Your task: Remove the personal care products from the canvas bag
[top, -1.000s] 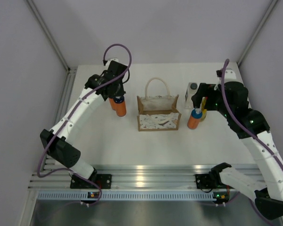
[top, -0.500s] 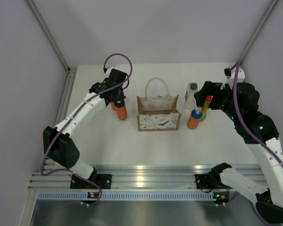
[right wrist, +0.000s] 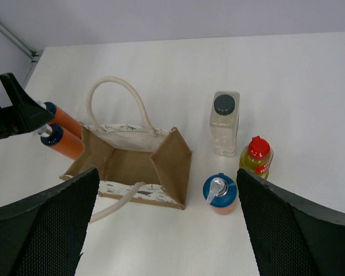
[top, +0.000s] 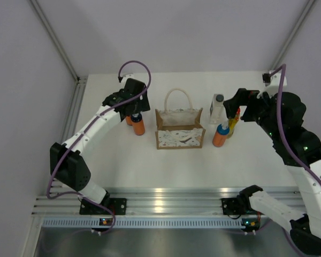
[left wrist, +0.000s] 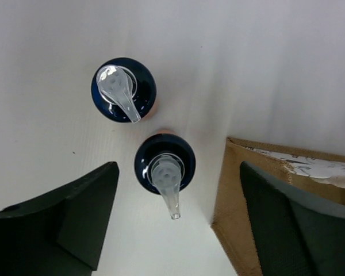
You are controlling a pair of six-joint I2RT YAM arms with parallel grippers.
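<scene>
The left gripper [left wrist: 178,215] hung wide open and empty over an orange bottle [left wrist: 164,164] and a second orange bottle [left wrist: 126,89], both just left of the canvas bag [left wrist: 233,190]. The right gripper [right wrist: 168,221], also spread and empty, hovered high on the bag's other side. Its camera showed the bag's bare floor and the clear bottle [right wrist: 225,122], yellow bottle [right wrist: 256,161] and third orange bottle [right wrist: 219,195] standing outside.

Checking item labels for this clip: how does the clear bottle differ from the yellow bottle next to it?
The clear bottle has a dark grey cap; the yellow bottle has a red one. The clear bottle is boxy and looks larger; the yellow bottle is round and smaller. Both stand upright on the table, outside the canvas bag.
</scene>
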